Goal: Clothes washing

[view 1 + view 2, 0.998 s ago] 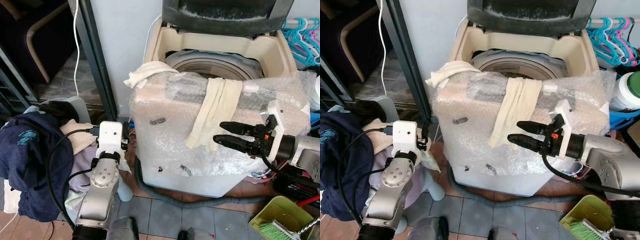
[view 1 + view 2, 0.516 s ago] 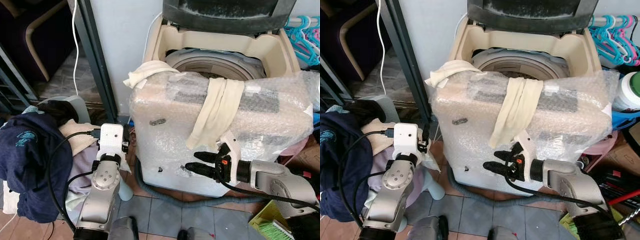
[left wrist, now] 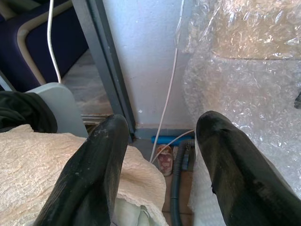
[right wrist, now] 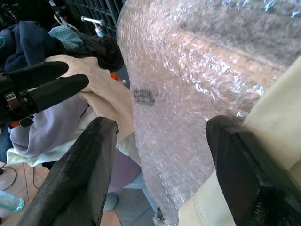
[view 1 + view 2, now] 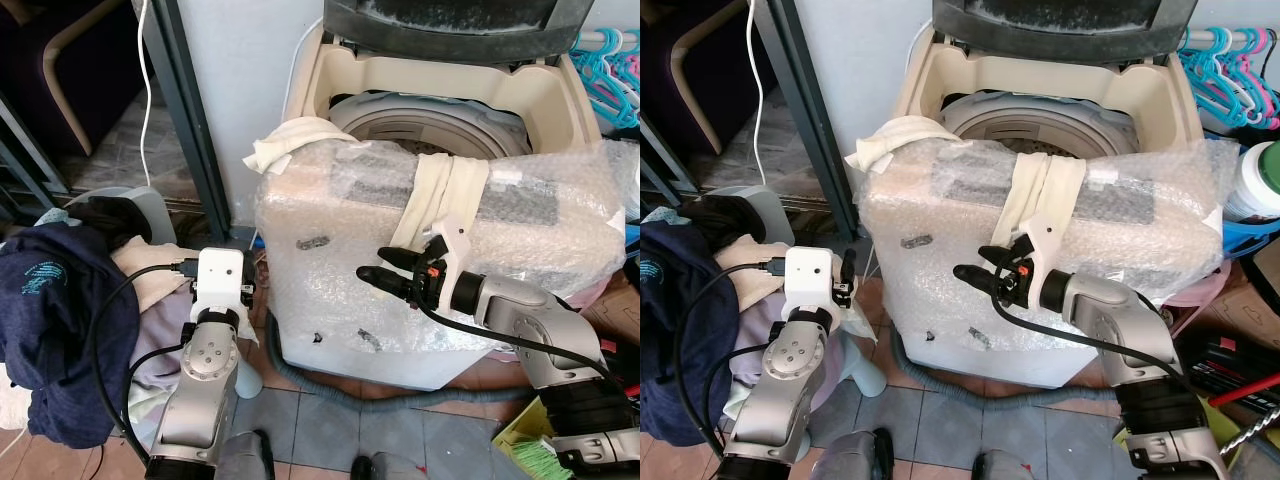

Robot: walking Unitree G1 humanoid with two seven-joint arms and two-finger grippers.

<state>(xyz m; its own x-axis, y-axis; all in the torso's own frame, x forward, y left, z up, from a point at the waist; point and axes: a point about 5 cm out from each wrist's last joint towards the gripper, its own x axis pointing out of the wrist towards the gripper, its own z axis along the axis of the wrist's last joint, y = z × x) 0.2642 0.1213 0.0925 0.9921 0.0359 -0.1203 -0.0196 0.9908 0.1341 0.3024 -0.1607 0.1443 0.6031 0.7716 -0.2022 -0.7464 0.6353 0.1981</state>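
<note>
The right hand (image 5: 372, 276) is held open and empty against the front of the bubble-wrapped washing machine (image 5: 330, 290), just beside the cream cloth (image 5: 436, 200) draped over its top. The left hand (image 3: 157, 155) is also spread open, empty, just above the pile of clothes (image 5: 70, 320) lying left of the machine.

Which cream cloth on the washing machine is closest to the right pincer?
The long cream strip hanging down the front, just above the right pincer. The other, crumpled cloth lies on the far corner.
</note>
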